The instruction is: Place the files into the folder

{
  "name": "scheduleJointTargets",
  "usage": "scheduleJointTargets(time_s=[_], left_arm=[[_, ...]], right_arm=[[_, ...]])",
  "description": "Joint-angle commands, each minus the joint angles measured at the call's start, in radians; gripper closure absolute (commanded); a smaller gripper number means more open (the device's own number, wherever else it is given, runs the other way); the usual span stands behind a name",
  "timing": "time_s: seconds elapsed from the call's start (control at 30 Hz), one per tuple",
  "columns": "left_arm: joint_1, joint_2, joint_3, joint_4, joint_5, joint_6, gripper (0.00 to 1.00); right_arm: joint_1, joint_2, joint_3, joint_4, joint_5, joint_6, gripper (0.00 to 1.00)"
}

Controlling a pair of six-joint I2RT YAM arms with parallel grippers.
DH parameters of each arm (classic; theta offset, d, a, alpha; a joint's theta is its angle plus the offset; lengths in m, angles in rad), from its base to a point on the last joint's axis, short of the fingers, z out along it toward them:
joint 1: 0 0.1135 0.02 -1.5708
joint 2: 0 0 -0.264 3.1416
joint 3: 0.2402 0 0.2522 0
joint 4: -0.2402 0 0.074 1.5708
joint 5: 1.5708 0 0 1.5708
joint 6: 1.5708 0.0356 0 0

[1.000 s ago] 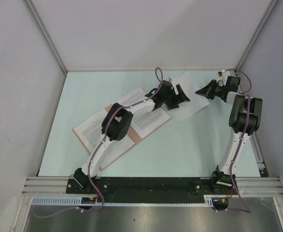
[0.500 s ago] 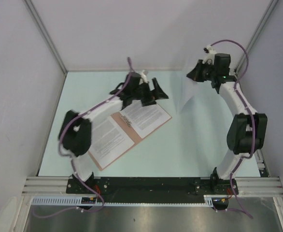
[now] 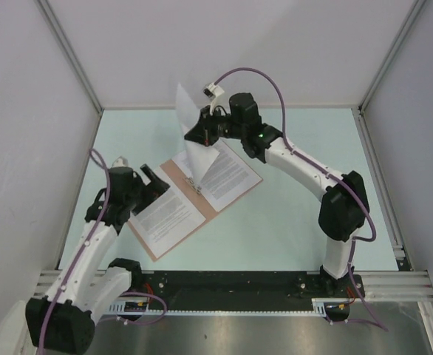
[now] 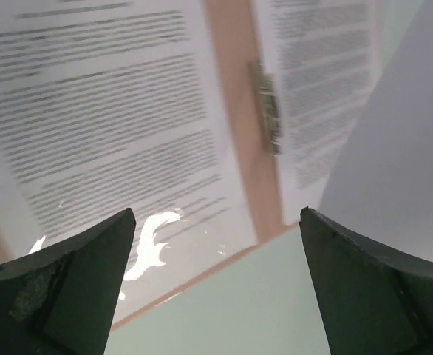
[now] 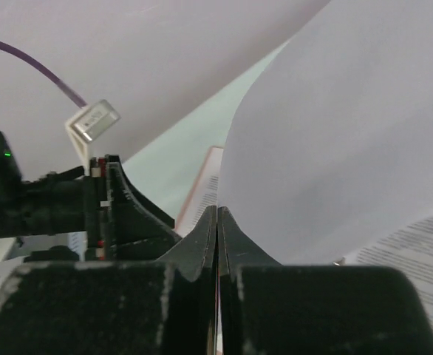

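Inside open folder (image 4: 230, 89), printed files (image 3: 168, 213).

you are looking at a robot test cell in a lab, not at a home or an office. the left arm (image 3: 91, 242) and the right arm (image 3: 305, 166) are bolted to a black plate (image 3: 231, 281) at the near edge of a pale green table (image 3: 290, 222). plain white panels (image 3: 239, 44) close the table on three sides, held by bare metal posts (image 3: 69, 54). purple cables (image 3: 240, 69) run loose along the arms. an aluminium rail (image 3: 394, 282) and a slotted white cable duct (image 3: 224, 313) lie at the front.
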Motion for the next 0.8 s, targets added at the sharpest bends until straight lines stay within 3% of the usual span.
scheduleJointTargets(time_s=[0.0, 0.07, 0.13, 0.5, 0.7, 0.77], left_arm=[[0.070, -0.158, -0.073, -0.218, -0.231, -0.035, 0.00], [0.083, -0.193, -0.096, -0.235, -0.261, -0.066, 0.00], [0.083, -0.190, -0.126, -0.220, -0.239, -0.082, 0.00], [0.083, -0.063, -0.239, -0.049, -0.129, -0.162, 0.00], [0.084, -0.092, -0.247, -0.068, -0.177, -0.170, 0.00], [0.084, -0.104, -0.250, -0.066, -0.183, -0.172, 0.00]], right_arm=[[0.007, -0.012, -0.052, 0.329, -0.102, 0.199, 1.00], [-0.013, -0.017, -0.158, 0.436, -0.117, 0.262, 1.00], [-0.044, 0.002, -0.220, 0.438, -0.131, 0.255, 1.00], [-0.075, 0.127, -0.356, 0.524, -0.240, 0.051, 1.00], [-0.032, 0.130, -0.368, 0.516, -0.165, 0.019, 1.00], [-0.018, 0.117, -0.368, 0.498, -0.078, 0.022, 1.00]])
